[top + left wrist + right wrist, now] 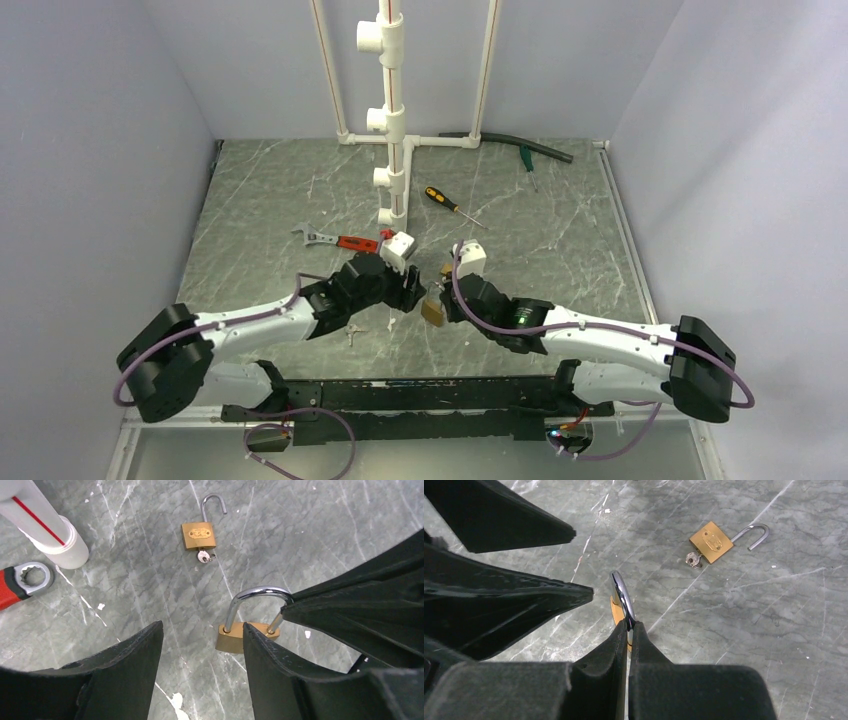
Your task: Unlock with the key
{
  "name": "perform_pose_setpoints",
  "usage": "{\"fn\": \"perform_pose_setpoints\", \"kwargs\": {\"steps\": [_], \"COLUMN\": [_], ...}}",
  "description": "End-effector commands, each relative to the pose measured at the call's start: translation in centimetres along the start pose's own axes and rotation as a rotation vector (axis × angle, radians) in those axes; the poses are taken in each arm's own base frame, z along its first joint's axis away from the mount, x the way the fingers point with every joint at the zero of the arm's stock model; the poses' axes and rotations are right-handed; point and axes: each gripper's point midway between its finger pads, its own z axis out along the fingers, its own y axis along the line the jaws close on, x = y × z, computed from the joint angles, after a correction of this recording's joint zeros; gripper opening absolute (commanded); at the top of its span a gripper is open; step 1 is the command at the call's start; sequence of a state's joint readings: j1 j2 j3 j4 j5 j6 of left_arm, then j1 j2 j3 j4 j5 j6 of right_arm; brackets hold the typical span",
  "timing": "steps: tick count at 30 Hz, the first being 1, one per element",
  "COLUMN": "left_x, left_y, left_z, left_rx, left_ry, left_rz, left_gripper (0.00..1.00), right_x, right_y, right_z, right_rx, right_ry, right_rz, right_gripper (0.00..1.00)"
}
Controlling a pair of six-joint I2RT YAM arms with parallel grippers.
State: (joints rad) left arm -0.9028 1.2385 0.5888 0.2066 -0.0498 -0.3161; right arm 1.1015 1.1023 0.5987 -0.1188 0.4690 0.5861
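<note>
Key [352, 333] on table, left of left claw [413, 293].

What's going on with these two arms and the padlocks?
The right gripper is shut on the shackle of the larger brass padlock, holding it. The left gripper is open with one finger beside the lock's body, holding nothing. That lock's shackle sits in the body at both legs, so it looks locked. A smaller brass padlock lies further off, shackle open, a key in its keyhole. What looks like a loose key lies on the table by the left arm.
</note>
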Motion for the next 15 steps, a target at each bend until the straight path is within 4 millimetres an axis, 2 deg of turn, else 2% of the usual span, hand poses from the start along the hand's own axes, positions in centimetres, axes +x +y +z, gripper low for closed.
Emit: {"fn": "perform_pose_setpoints", "kwargs": {"steps": [1, 10, 15], "left_x": [-1.5, -0.3, 0.2], "left_y": [-0.5, -1.0, -1.0], "left_z": [1.2, 2.9, 4.0], "left_rx": [0.027, 0.056, 0.055], "left_ry": [-0.079, -0.066, -0.046], "left_rz": [-0.009, -0.037, -0.053], "left_gripper": [0.63, 0.58, 0.49], "right_x": [-3.4, -3.4, -3.3], "right_y": [2.1, 2.5, 2.6], "right_z": [-0.2, 0.0, 0.0], "right_rx": [-0.062, -0.074, -0.08], "right_ry": [-0.107, -0.1, -0.096], "right_rz": [0.054, 0.055, 0.058], "right_gripper": [0.0, 0.0, 0.0]}}
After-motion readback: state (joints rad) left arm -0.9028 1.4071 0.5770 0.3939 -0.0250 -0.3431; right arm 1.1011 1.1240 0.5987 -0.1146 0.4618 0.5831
